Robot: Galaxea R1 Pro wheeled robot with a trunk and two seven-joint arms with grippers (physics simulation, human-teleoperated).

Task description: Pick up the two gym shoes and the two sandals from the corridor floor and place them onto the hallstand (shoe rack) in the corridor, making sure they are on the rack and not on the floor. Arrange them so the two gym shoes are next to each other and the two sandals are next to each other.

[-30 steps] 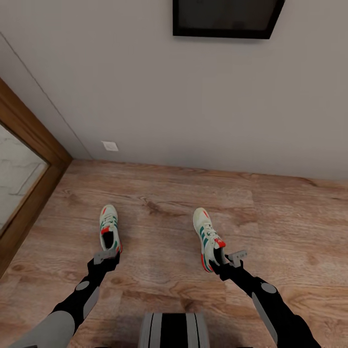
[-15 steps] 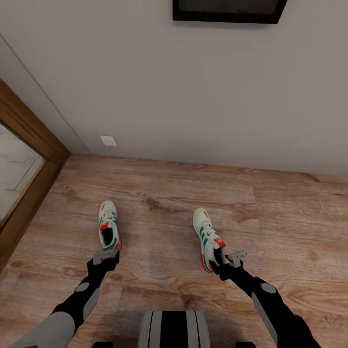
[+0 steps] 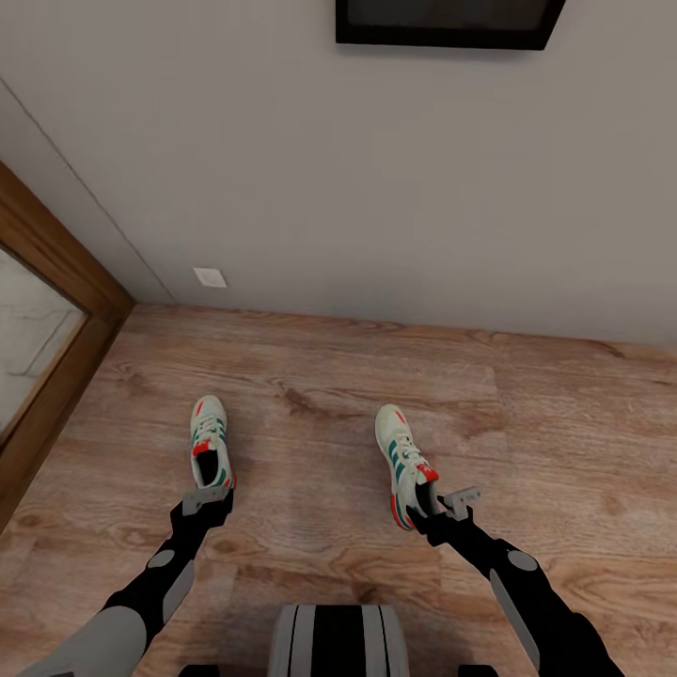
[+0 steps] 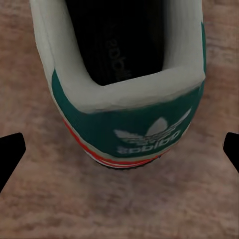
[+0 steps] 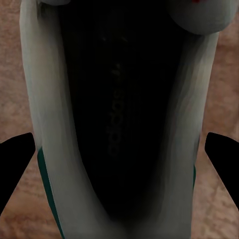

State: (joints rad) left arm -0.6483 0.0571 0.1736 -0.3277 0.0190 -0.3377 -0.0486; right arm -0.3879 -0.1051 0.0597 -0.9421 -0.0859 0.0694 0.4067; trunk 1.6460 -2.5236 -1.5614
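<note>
Left gripper (image 3: 212, 495): sits right at the heel of the left shoe (image 3: 212, 441). In its wrist view the fingers (image 4: 11, 152) stand wide apart with the heel between them and clear floor showing on both sides, so spread and not touching anything.

Right gripper (image 3: 442, 503): down at the heel end of the right shoe (image 3: 402, 463). Its wrist cam looks straight into the shoe opening, black fingers (image 5: 15, 164) on either side of the collar. Looks spread around it, but I can't tell if the pads actually touch the shoe.

Left shoe writing: green heel tab has a white trefoil logo with "adidas" under it, seen mirrored in the left wrist view. There's faint lettering on the dark insole too, too blurry to read.

Right shoe (image 5: 119, 124) writing: some dim text runs along the insole, can't make it out.

Shoes: both cream with green stripes and red-orange accents, toes pointing toward the wall (image 3: 376, 188), well apart from each other, both lying on the floor (image 3: 310, 395).

Floor: light brown wood planks.

Wall stuff: small white outlet plate (image 3: 210, 277) low down, dark framed panel (image 3: 447, 23) up top, wooden door frame (image 3: 56, 282) on the left side.
</note>
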